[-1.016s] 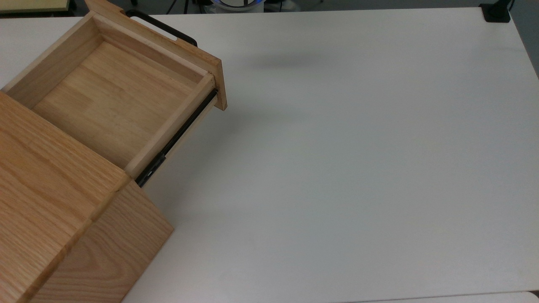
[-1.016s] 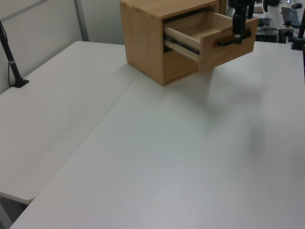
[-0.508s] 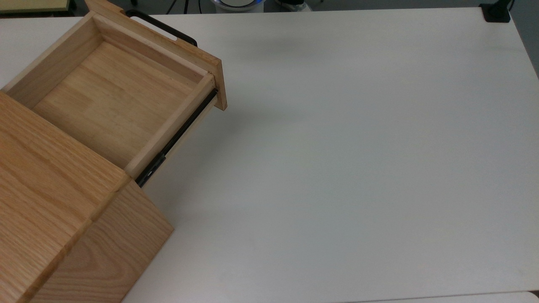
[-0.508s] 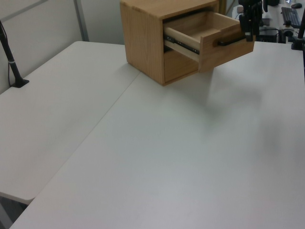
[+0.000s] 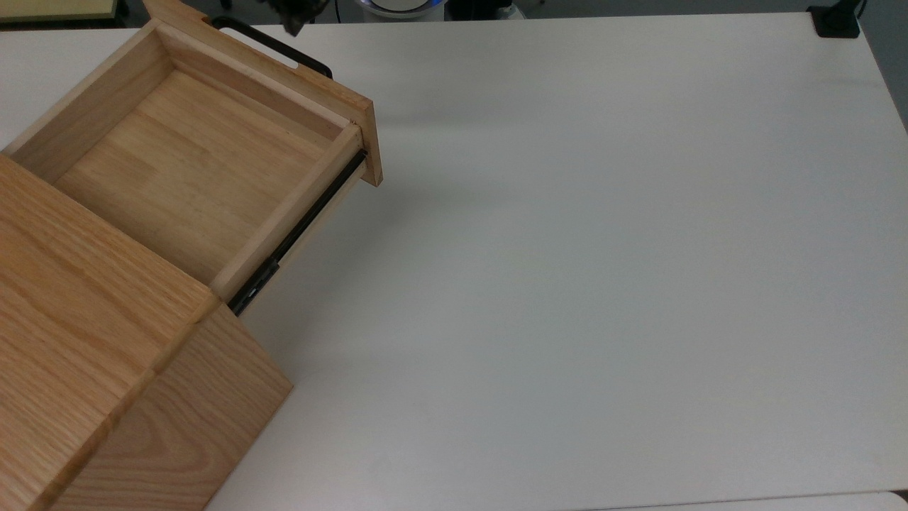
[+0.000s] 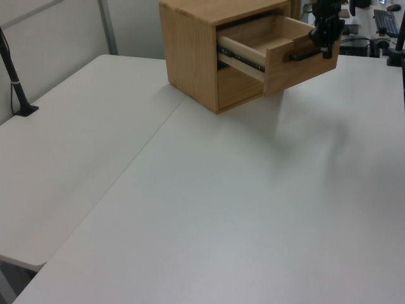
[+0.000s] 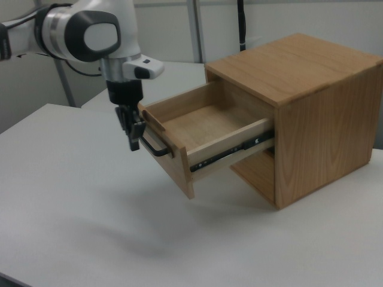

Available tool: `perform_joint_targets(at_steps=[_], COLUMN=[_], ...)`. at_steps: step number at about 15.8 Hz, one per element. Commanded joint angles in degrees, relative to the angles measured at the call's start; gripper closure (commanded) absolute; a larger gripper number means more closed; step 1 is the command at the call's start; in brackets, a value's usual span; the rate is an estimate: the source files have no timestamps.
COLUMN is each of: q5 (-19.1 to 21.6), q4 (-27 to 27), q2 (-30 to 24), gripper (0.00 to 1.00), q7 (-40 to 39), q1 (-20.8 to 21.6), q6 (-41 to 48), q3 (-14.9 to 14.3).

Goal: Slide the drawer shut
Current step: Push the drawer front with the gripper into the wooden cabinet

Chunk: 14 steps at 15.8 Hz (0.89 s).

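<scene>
Gripper [image 7: 134, 133] sits in the upper left of the right view, dark fingers pointing down just in front of the drawer's front panel, next to the handle [image 7: 157, 147]; the fingers are closed, but whether they touch the bar cannot be told. In the left view the gripper [image 6: 324, 39] appears at the upper right, dark and narrow, overlapping the far end of the handle [image 6: 304, 56]. In the top view a dark tip of the gripper [image 5: 292, 21] enters at the top edge, just above the handle [image 5: 273, 45]. Above the fingers, the arm [image 7: 90, 33] is glossy white with rounded grey joint caps. The drawer [image 7: 203, 128] is pulled well out of the cabinet: a shallow, pale, smooth wooden tray, rectangular, with a wider flat front panel and a thin black metal bar handle bent at both ends. A black metal rail [image 7: 236, 149] runs along its side; small pale marks on it are unreadable. In the top view the drawer [image 5: 191, 152] fills the upper left, showing a bare plank floor. The cabinet [image 7: 317, 113] is a boxy body with stronger oak grain, at the right of the right view. It stands on a matte white table [image 5: 603, 248].
</scene>
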State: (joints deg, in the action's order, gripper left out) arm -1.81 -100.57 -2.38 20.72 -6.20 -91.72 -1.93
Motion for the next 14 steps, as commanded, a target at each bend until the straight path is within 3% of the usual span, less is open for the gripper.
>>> perform_joint_targets(at_steps=[1, 5, 10, 14], q5=[0.8, -0.2, -3.2, -3.3], q4=[0.1, 2.4, 17.1, 20.1], q2=[1.6, 4.7, 17.0, 21.5], gripper=[1.0, 1.0, 1.0, 1.0], q7=[4.7, 4.7, 4.8, 4.8], q1=[0.0, -0.5, -3.7, -4.7], q6=[-7.1, -13.1, -18.1, -29.8], q3=[-0.7, -0.9, -1.0, -2.3])
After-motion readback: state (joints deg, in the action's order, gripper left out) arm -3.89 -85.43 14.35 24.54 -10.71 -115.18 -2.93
